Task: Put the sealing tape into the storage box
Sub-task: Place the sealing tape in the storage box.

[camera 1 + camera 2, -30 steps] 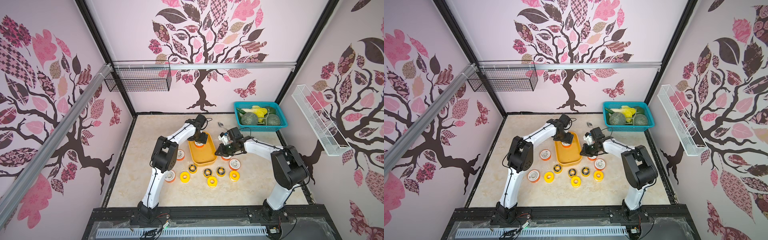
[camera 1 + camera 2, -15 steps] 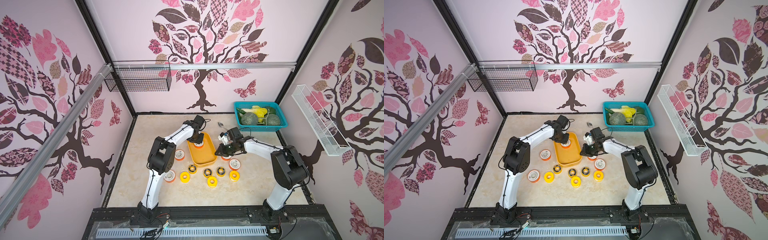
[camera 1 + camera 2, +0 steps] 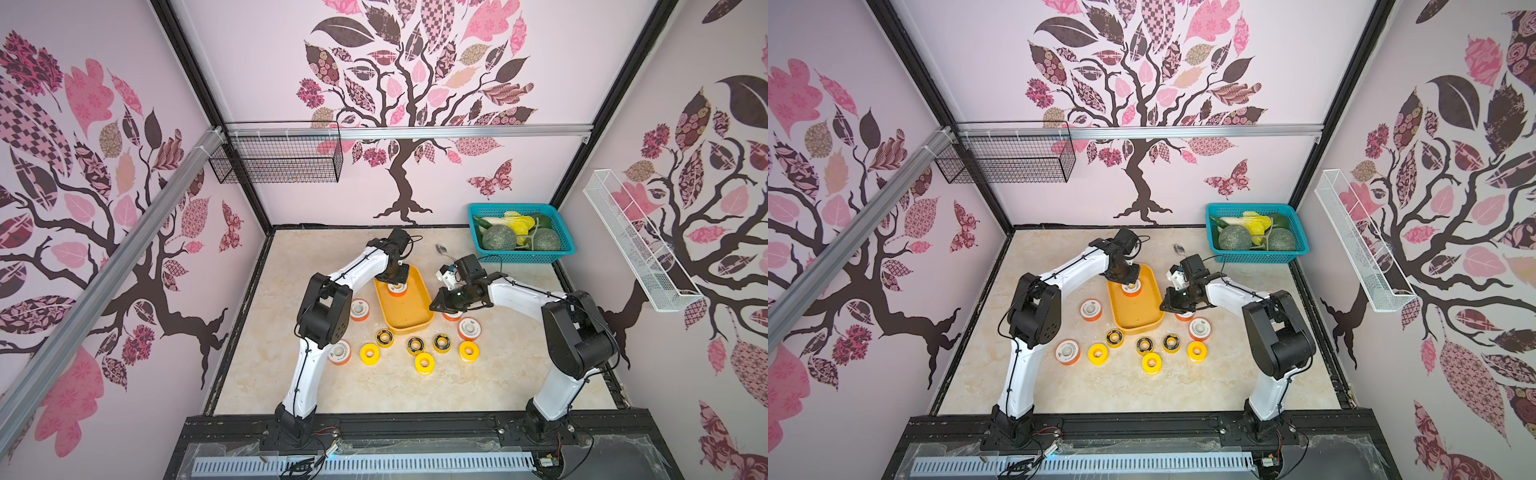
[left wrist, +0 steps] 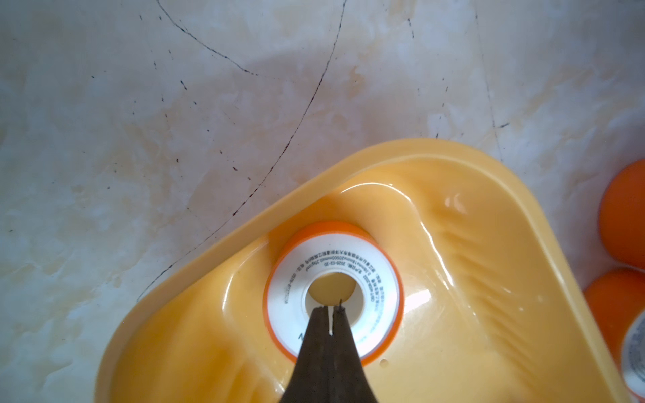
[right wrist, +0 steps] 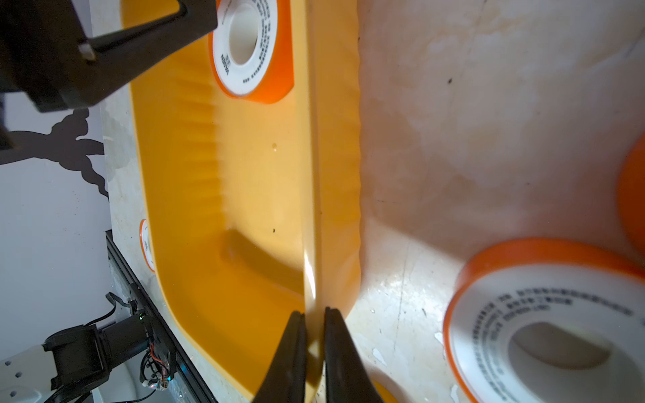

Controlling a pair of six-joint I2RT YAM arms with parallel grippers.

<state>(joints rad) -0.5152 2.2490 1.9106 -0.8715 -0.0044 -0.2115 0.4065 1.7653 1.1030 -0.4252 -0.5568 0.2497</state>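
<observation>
Both grippers are closed: the right gripper (image 5: 313, 310) clamps the long wall of the storage box (image 3: 409, 311) near its corner, while the left gripper (image 4: 330, 307) is pinched empty, tips over the hole of an orange roll (image 4: 286, 296) lying flat in the box's far end. Remaining sealing tape lies on the table (image 3: 478, 382) around the box: orange rolls (image 3: 469, 328), yellow rolls (image 3: 369, 354), black rolls (image 3: 414, 345).

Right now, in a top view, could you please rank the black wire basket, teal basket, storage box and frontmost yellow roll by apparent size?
black wire basket
teal basket
storage box
frontmost yellow roll
The first hangs higher on the wall, likely nearer the camera, so its lead is unsure.
</observation>
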